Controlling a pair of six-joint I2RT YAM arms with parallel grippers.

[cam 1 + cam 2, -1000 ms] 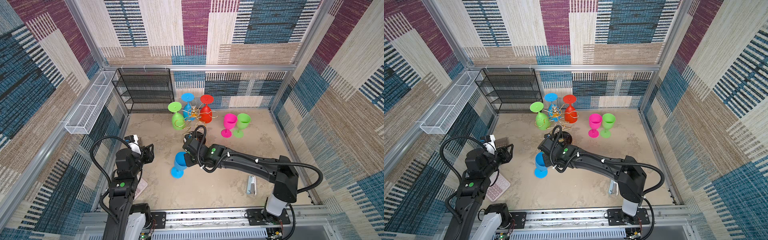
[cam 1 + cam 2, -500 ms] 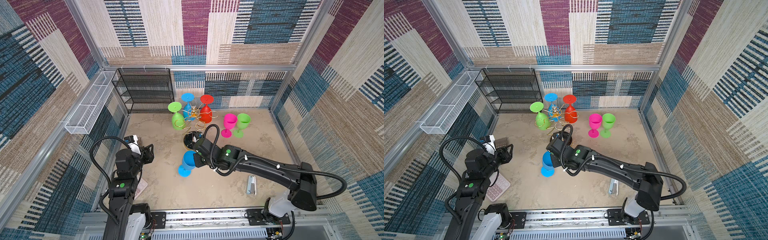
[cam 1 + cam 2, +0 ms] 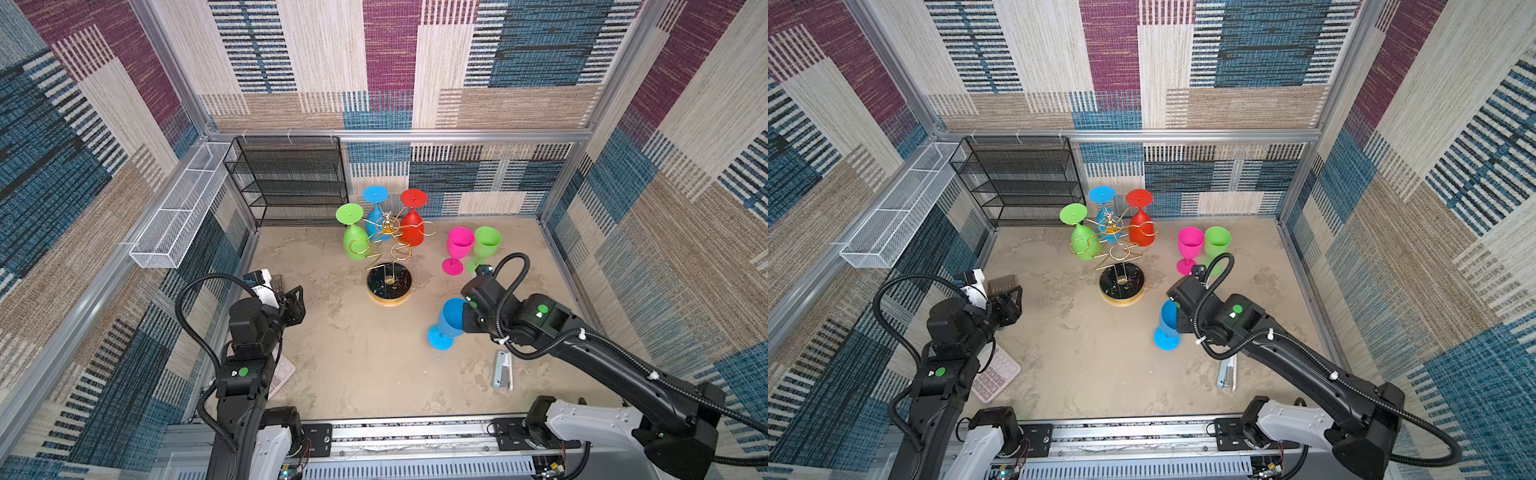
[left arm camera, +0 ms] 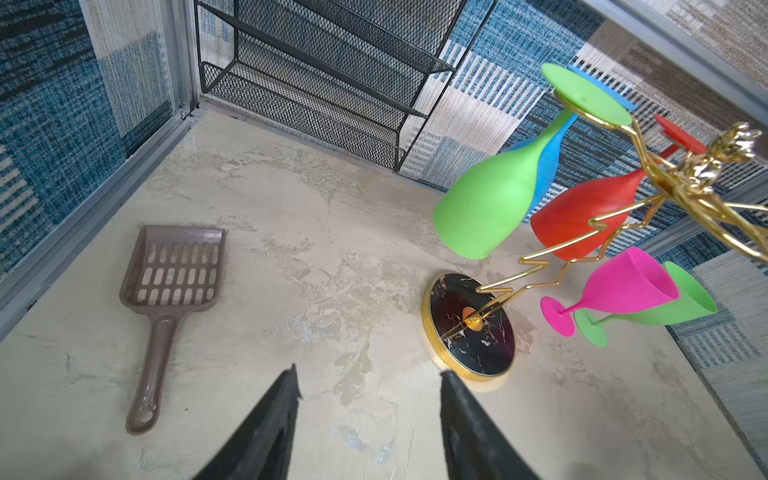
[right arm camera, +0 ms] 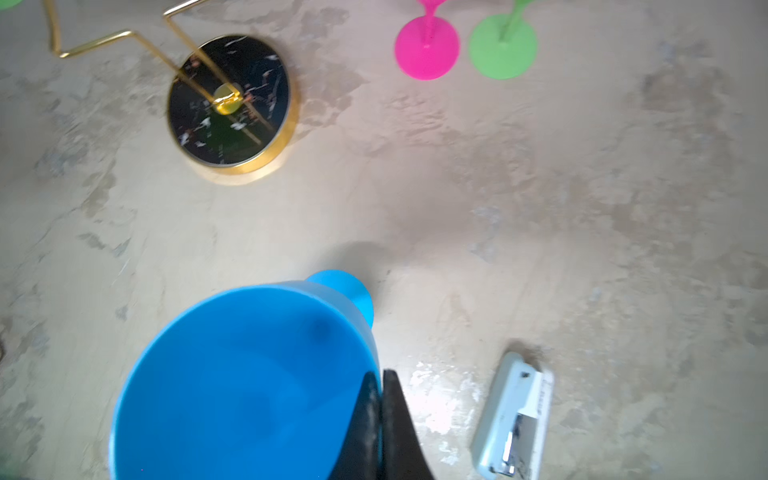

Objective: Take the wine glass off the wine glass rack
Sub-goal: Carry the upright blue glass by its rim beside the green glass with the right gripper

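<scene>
- The right gripper (image 5: 380,376) is closed on the rim of a blue wine glass (image 5: 249,374), with one finger inside the bowl and one outside.
- This plain, opaque bright blue glass is tilted and off the rack. It is in front of the rack's base and to the right, near a white stapler (image 3: 502,370). Whether its foot touches the table is unclear.
- The left gripper (image 4: 368,376) is partly open and holds nothing.
- One wine glass rack (image 3: 389,282) stands mid-table, made of gold wire with a zigzag stem and a round black marbled base with a gold rim.
- Three glasses hang upside down on it: the hanging green glass (image 3: 355,245), hanging blue glass (image 3: 374,218) and hanging red glass (image 3: 412,230).
- Two glasses stand upright side by side to the right of the rack: a pink glass (image 3: 459,245) and a green standing glass (image 3: 487,245).
- That makes six glasses in all.
- There is also one brown litter scoop (image 4: 172,286), one calculator (image 3: 994,378), one black mesh shelf unit (image 3: 291,183) and one white wire basket (image 3: 178,216).
</scene>
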